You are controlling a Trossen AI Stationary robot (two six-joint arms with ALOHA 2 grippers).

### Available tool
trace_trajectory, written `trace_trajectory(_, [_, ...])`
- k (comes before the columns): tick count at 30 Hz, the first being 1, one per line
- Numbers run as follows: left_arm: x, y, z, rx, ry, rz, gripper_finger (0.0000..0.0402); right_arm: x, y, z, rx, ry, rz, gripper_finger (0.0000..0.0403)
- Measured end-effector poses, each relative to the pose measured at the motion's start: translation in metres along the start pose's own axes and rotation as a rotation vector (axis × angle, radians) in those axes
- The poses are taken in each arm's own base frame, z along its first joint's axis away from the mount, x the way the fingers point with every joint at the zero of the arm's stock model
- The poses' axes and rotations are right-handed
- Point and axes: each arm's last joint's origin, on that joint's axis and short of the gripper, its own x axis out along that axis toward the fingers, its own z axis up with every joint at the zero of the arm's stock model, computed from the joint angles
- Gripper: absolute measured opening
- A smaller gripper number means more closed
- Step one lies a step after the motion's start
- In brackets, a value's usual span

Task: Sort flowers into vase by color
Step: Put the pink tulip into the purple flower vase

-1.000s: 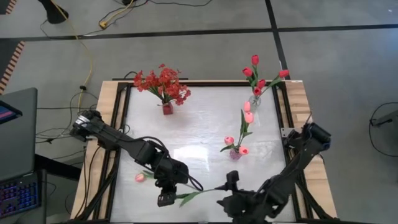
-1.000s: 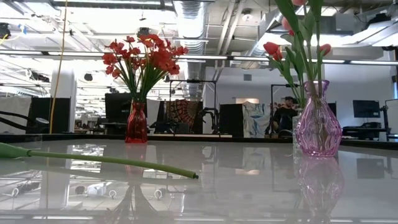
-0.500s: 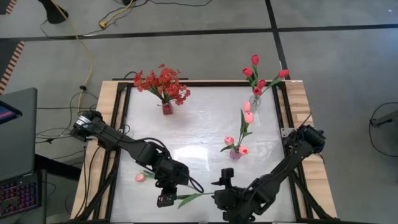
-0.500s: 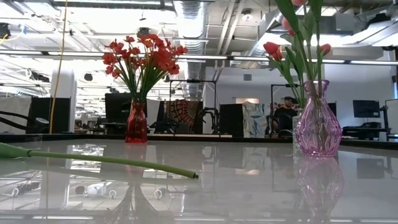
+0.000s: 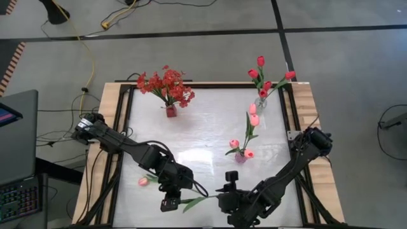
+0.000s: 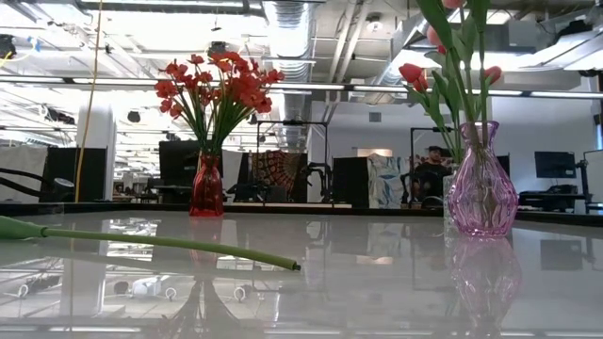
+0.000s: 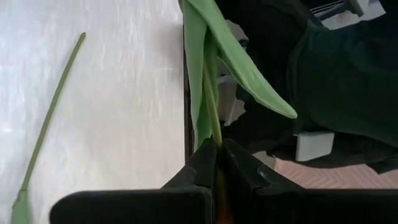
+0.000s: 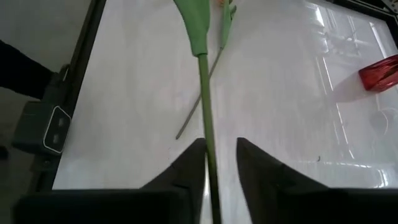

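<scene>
Since both arms meet at the table's near edge, findings run:
Table (image 5: 203,127): white, glossy, wood-framed.
Red sprays (image 5: 166,84): bushy, upright in a red vase (image 5: 171,111), far left.
Red tulips (image 5: 262,75): in a clear vase, far right.
Pink tulips (image 5: 252,114): in a pink vase (image 6: 481,184), right of centre.
Loose pink tulip (image 5: 143,181): flat on the table beside the left arm.
Held stem (image 7: 211,106): green, long-leaved, bloom hidden.
Left gripper (image 7: 214,149): clamped on the held stem.
Right gripper (image 8: 221,144): fingers apart, straddling that stem.
</scene>
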Motion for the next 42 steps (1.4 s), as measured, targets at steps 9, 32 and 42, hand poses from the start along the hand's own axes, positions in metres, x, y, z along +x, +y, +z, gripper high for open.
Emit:
trace_trajectory(9, [0.000,0.001,0.001,0.007,-0.040,0.053,0.0024,0.000,0.001,-0.001,-0.003,0.022,0.044,0.0026])
trace_trajectory(32, [-0.112,-0.031,-0.003,0.529,-0.488,0.230,0.0194,-0.071,-0.002,-0.031,0.068,0.030,0.047,0.0031])
trace_trajectory(42, [-0.144,-0.023,-0.045,0.586,-0.844,0.270,0.0193,-0.126,-0.021,-0.118,0.393,-0.511,-0.028,0.0028])
